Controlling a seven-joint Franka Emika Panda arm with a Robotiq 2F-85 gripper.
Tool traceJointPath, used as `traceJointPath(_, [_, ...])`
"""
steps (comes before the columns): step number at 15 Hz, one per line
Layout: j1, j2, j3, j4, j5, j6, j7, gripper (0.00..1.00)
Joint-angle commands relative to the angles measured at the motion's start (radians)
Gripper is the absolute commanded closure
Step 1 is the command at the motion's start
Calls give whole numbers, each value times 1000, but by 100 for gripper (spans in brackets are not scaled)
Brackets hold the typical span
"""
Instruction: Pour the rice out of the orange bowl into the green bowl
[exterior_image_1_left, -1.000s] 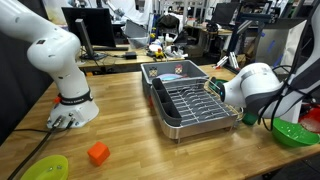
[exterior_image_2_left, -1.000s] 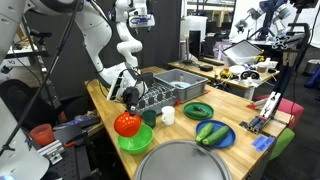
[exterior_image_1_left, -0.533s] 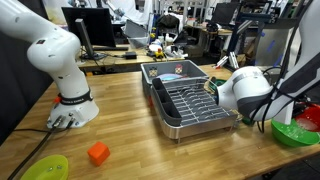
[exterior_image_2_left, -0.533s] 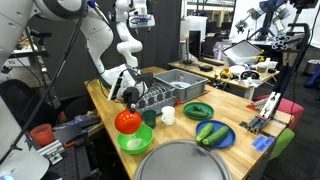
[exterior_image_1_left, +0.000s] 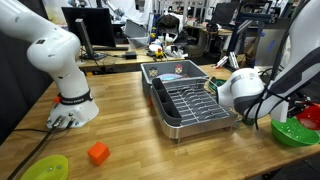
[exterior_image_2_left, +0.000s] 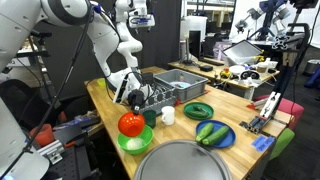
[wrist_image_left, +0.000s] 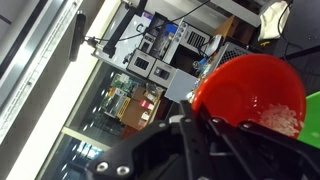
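Observation:
My gripper (wrist_image_left: 203, 124) is shut on the rim of the orange bowl (wrist_image_left: 250, 88), which holds white rice (wrist_image_left: 281, 120) in its lower side. In an exterior view the orange bowl (exterior_image_2_left: 131, 124) hangs tilted just above the green bowl (exterior_image_2_left: 136, 142) at the table's near corner. In an exterior view the green bowl (exterior_image_1_left: 296, 132) sits at the right edge, with a bit of the orange bowl (exterior_image_1_left: 309, 116) showing behind the arm. A sliver of the green bowl (wrist_image_left: 314, 104) shows in the wrist view.
A metal dish rack (exterior_image_1_left: 190, 102) stands mid-table. An orange cube (exterior_image_1_left: 97, 153) and a yellow-green dish (exterior_image_1_left: 45, 168) lie at the bottom left of an exterior view. A dark green cup (exterior_image_2_left: 149, 117), white cup (exterior_image_2_left: 168, 115), green plate (exterior_image_2_left: 198, 110), blue plate (exterior_image_2_left: 214, 134) and large metal tray (exterior_image_2_left: 185, 161) are near.
The arm has carried the orange bowl a little further over the green bowl, and the bowl looks more tilted.

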Motion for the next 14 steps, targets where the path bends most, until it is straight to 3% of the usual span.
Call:
traceJointPath(1, [4,45,6,55,-14,-76,-4,98])
traceJointPath(14, [14,148,28,154,-42,-233,-75,98])
